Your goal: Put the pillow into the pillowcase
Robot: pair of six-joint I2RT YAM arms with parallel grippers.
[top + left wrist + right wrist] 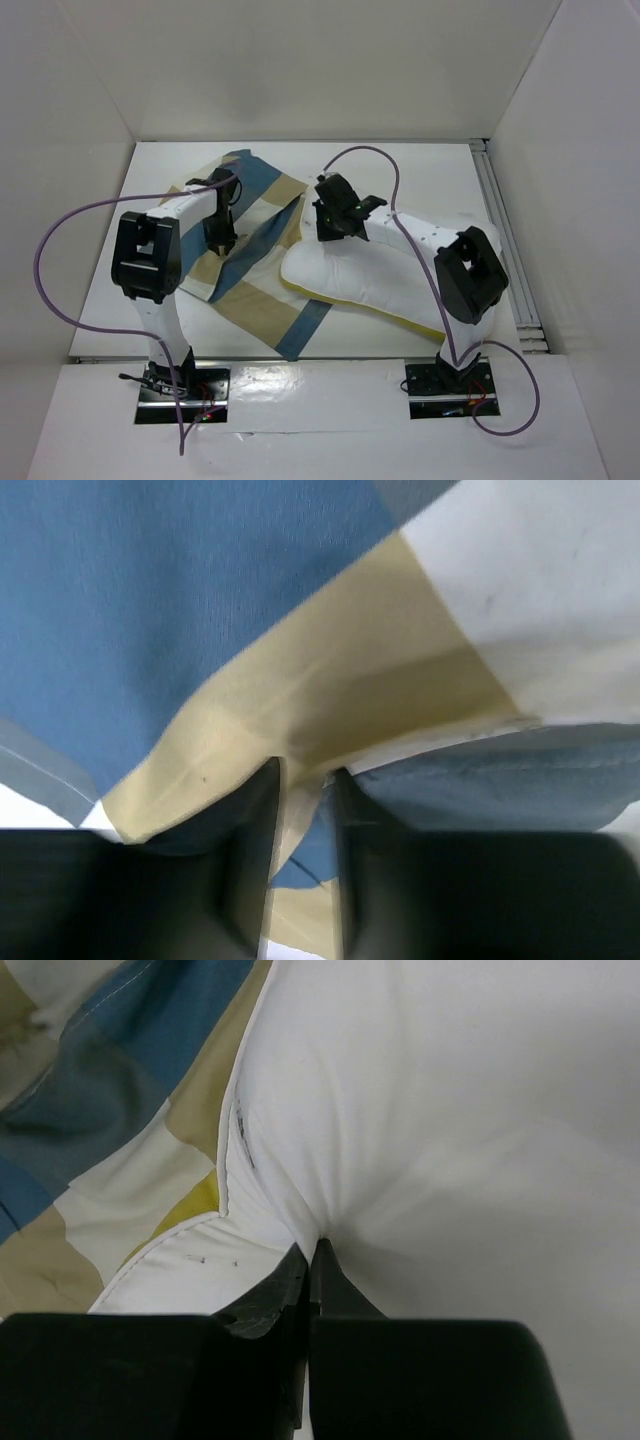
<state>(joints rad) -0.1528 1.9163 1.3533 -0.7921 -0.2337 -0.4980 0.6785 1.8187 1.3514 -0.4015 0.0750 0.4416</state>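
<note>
2 grippers hold cloth. The left gripper (305,780) nips a fold of the thin blue, tan and cream fabric pillowcase (260,215). The right gripper (308,1255), fully closed, pinches the soft white rectangular pillow (370,280), which lies beside the pillowcase. From above the fingertips are hidden.

This is a robotics lab test cell rather than a lived-in room. A plain white table (400,165) is boxed in by bare white panels (300,60) behind it and at both sides. Two robot arms (150,262) stand on metal base plates (180,386) bolted at the table's near edge, trailing loose purple cables (42,285). An aluminium rail (505,240) lines the table's right edge.
</note>
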